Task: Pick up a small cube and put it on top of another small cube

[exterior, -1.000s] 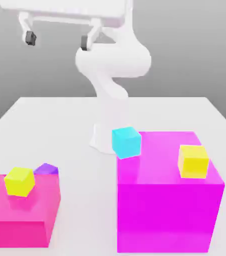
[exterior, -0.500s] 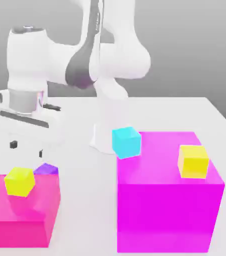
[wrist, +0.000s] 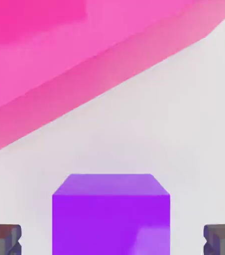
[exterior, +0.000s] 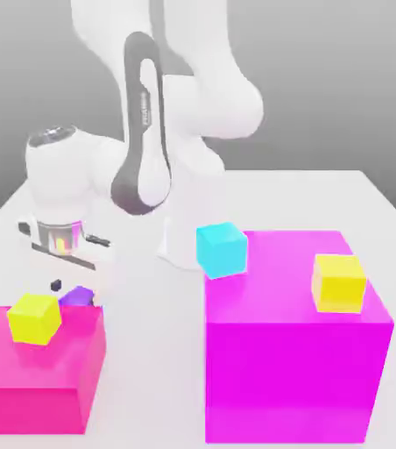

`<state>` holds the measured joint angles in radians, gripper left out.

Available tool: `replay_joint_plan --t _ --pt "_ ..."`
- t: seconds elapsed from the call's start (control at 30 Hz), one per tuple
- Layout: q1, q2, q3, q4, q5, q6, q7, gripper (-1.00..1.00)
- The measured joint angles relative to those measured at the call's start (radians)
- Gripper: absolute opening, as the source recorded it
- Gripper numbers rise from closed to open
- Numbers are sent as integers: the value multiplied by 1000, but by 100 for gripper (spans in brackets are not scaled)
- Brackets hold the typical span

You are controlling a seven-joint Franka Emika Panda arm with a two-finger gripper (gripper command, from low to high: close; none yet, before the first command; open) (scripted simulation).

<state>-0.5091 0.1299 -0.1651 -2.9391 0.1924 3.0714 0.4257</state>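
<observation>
Purple cube (wrist: 111, 224) between the open gripper's (wrist: 112, 241) 2 fingertips (wrist: 221, 239), apart from both.

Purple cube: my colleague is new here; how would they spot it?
Find the low pink block at the exterior view's left. Just behind it, partly hidden, sits the small purple cube; the lemon-yellow cube rests on the block instead.

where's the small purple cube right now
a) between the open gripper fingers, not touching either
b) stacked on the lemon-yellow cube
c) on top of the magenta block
a: the purple cube has a gap on each side between it and the open fingers.
</observation>
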Motion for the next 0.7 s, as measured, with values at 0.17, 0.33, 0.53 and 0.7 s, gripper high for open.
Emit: replay_joint_plan --t 0.17,0.33,0.53,0.7 --pt "-149 82 153 8 36 72 -36 -100" --pt "-167 91 168 9 33 79 -35 -100" --pt "-47 -7 28 -3 -69 -4 50 -100" --pt "-43 -116 -25 -21 -221 -94 157 -100"
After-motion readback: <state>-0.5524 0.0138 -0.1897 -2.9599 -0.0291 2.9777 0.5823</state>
